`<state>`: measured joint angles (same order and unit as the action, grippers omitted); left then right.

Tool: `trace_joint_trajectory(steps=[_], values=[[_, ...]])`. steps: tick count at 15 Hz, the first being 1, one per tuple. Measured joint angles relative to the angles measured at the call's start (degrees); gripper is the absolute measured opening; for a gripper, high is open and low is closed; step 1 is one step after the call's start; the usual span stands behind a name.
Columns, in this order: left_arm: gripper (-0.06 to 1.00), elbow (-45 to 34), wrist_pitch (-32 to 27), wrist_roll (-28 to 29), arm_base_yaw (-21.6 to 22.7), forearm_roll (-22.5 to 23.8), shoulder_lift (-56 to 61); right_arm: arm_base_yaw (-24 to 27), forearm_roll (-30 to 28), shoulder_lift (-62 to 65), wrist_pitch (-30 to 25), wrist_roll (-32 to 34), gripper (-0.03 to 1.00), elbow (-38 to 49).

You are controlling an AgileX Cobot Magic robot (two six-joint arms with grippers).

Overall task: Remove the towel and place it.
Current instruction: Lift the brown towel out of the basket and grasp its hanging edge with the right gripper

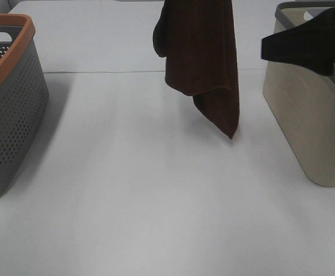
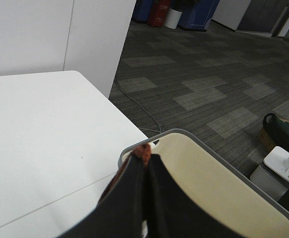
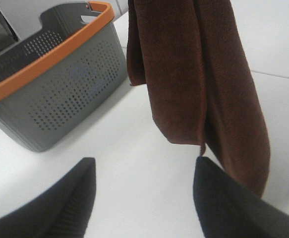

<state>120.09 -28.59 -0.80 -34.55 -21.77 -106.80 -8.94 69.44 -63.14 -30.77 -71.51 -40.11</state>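
Left end effector (image 2: 145, 163), clamped on the dark reddish-brown cloth towel (image 1: 204, 57), holds it above the middle of the white worktop (image 1: 127, 190), right end effector (image 3: 144, 171) wide, empty; placing likely needs lowering, then release.

Open table (image 1: 156, 218) lies between grey basket (image 1: 12, 115) and beige basket (image 1: 311, 132); the hanging towel (image 1: 204, 57) blocks the middle.

From high up, we look down on the table (image 1: 156, 218); our right wrist view, closer, shares the towel (image 3: 184, 74) and grey basket (image 3: 70, 94).
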Motion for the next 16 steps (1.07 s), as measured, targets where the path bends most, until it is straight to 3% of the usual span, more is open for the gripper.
trace_joint_trajectory(steps=[3,7,10,16], values=[[0.0,0.0,0.0,0.0,0.0,0.06,0.0,-15.24,-7.96,-7.73,21.14,1.55,0.56,-3.32],[0.0,0.0,0.0,0.0,0.0,0.4,0.0,-28.3,-9.63,-15.3,36.21,1.6,0.56,-4.93],[0.0,0.0,0.0,0.0,0.0,0.29,0.0,-30.48,-9.63,-21.77,41.48,2.41,0.56,-5.44],[0.0,0.0,0.0,0.0,0.0,-0.4,0.0,-30.48,-9.63,-31.63,49.39,14.09,0.56,-5.9]])
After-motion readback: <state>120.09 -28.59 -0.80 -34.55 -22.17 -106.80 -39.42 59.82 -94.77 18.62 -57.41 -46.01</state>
